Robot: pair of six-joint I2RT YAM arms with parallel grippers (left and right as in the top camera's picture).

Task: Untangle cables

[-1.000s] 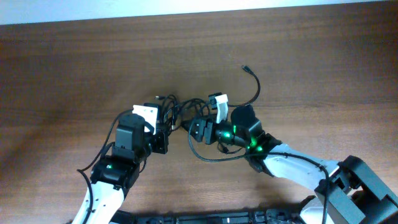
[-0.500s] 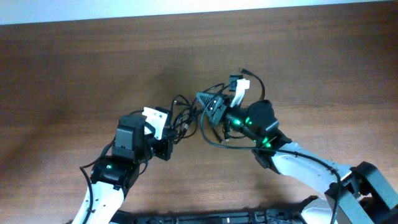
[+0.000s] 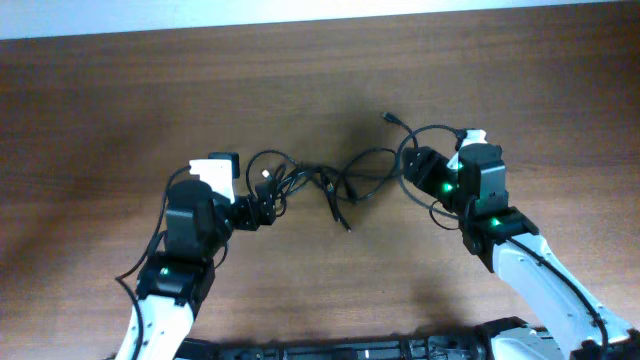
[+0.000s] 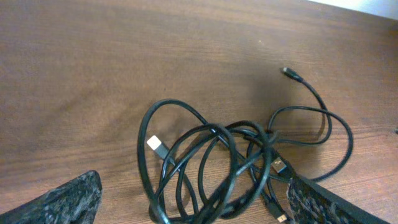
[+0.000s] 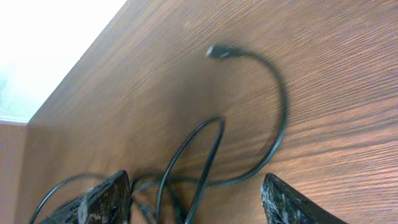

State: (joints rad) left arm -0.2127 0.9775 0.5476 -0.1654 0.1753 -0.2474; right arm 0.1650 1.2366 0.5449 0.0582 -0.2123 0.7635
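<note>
We see the left gripper point(image 3: 252, 210) pointing right and the right gripper point(image 3: 420, 172) pointing left, facing each other; both have jaws spread wide, the cables point(image 3: 330, 185) between them.

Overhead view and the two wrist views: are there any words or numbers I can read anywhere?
There is no text to read in any view.
The cables carry no print that shows.
The table shows only wood grain.
The white part on the left arm is too small to show any lettering.
</note>
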